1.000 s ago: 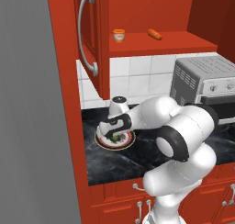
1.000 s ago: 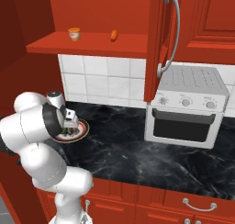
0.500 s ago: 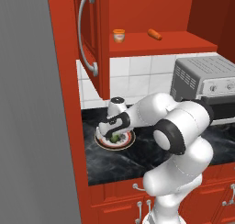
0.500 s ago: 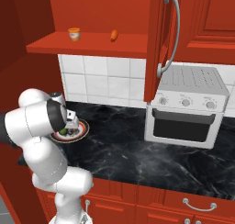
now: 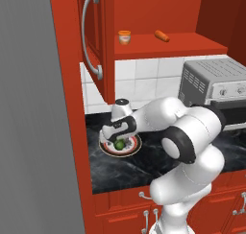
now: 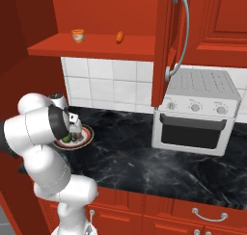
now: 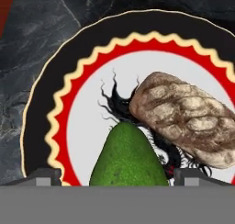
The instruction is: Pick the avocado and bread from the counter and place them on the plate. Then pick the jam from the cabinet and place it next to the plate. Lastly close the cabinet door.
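Where the left base view looks over the arm, the gripper (image 5: 120, 141) hangs low over the plate (image 5: 132, 149) on the black counter (image 5: 110, 168), and the green avocado (image 5: 118, 145) sits on the plate right under the hand; the jam (image 5: 124, 37) stands on the shelf of the open cabinet (image 5: 158, 17), with an orange carrot-like item (image 5: 162, 35) well apart to its right, and the cabinet door (image 5: 96, 41) stands swung open. From the right base view, the gripper (image 6: 75, 133) is just above the plate (image 6: 86, 139), the avocado (image 6: 66, 139) shows at the plate's near side, the jam (image 6: 77, 35) sits on the shelf, and a toaster oven (image 6: 195, 116) stands on the counter (image 6: 144, 157). Through the hand view, the fingertips (image 7: 43, 177) stand wide apart either side of the avocado (image 7: 128, 159) without touching it, so the hand is released; the bread (image 7: 183, 117) lies just beside the avocado on the plate (image 7: 82, 126).
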